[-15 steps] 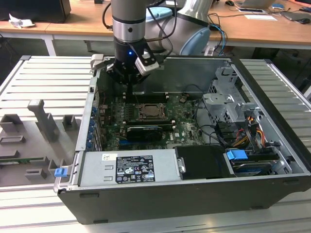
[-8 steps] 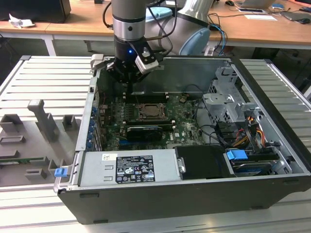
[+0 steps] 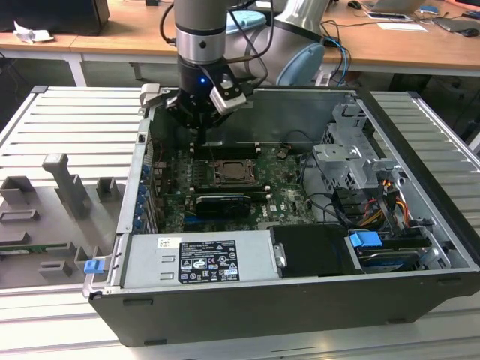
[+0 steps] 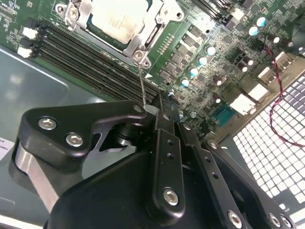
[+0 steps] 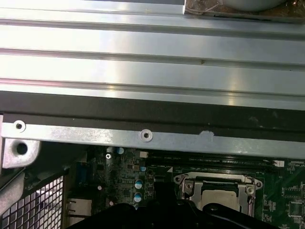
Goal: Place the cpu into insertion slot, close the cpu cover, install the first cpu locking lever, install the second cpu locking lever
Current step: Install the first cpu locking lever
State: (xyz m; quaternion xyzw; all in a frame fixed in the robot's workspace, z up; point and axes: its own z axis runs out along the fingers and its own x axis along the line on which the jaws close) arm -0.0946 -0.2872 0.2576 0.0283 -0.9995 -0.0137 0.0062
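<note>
Your gripper point(image 3: 201, 126) hangs inside the open computer case point(image 3: 300, 300), over the far edge of the motherboard point(image 3: 285, 184) near the case's back wall. In the second wrist view the jaws stand nearly together, and a thin metal lever point(image 4: 142, 86) runs from near the fingertips point(image 4: 164, 102) up to a corner of the socket. Whether they actually pinch it, you cannot tell.

The cpu point(image 4: 119, 19) sits in its socket, its pale metal top showing through the window of the cpu cover point(image 4: 143, 40), which lies flat down over it; in the first wrist view you see the same chip point(image 5: 220, 196) framed by the cover point(image 5: 188, 183). It lies apart from the jaws, past the memory slots point(image 4: 95, 62) that run between socket and gripper. In the exterior view the socket point(image 3: 234, 172) is mid-board, just nearer the camera than the gripper.

The case rests on a ribbed metal tabletop point(image 3: 67, 127).
</note>
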